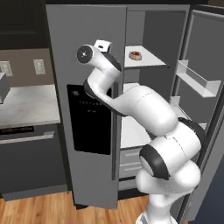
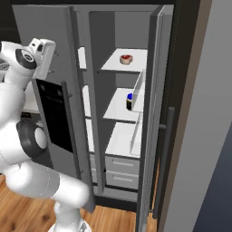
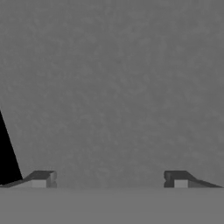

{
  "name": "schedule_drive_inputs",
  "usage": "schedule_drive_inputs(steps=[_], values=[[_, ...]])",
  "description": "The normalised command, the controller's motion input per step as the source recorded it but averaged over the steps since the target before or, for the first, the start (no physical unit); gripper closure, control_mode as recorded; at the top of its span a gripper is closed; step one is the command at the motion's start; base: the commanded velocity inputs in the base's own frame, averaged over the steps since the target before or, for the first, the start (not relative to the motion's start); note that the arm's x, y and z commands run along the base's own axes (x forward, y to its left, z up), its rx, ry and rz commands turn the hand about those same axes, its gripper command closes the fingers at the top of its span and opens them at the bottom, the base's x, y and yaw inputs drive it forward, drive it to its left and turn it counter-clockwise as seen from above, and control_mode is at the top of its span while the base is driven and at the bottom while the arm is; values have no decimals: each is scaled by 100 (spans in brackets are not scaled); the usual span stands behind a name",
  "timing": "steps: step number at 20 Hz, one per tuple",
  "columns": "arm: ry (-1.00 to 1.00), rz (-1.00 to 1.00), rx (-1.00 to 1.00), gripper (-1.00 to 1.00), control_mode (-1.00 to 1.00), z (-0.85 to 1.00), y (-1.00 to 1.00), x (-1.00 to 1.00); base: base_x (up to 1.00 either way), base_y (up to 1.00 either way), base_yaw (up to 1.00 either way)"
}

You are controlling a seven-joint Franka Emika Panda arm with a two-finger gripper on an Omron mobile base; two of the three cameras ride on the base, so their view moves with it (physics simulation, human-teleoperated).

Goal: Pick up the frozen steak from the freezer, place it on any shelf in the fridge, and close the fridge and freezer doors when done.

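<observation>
While steak (image 1: 135, 55) lies flat on shelf (image 1: 151, 60), long axis unclear, tool (image 3: 109, 179) wide open, empty

The freezer door (image 1: 85, 57) looks like matt, faintly mottled grey metal with a glossy black dispenser panel (image 1: 91, 118). Shelves (image 2: 124, 61) are smooth white; the floor (image 1: 35, 210) is warm wood.

1. Freezer door (image 1: 83, 109): nearly shut across the freezer, blocking that half; the gripper (image 3: 109, 179), jaws wide, faces its flat grey face close up.
2. Fridge (image 1: 153, 39): open; top shelf (image 2: 136, 63) bare beside the steak (image 2: 125, 59).
3. Fridge door (image 2: 154, 113): wide open, bins narrowing the gap.
</observation>
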Motion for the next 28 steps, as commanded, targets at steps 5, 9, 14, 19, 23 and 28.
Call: schedule_drive_inputs(steps=[5,9,14,19,23,28], values=[[0,0,0,-100,-100,0,-1,46,0,0,0],[0,0,0,-100,-100,0,-12,25,0,0,0],[0,0,0,-100,-100,0,-13,32,0,0,0],[0,0,0,-100,-100,0,-4,48,0,0,0],[0,0,0,-100,-100,0,-5,45,0,0,0],[0,0,0,-100,-100,0,-1,44,0,0,0]])
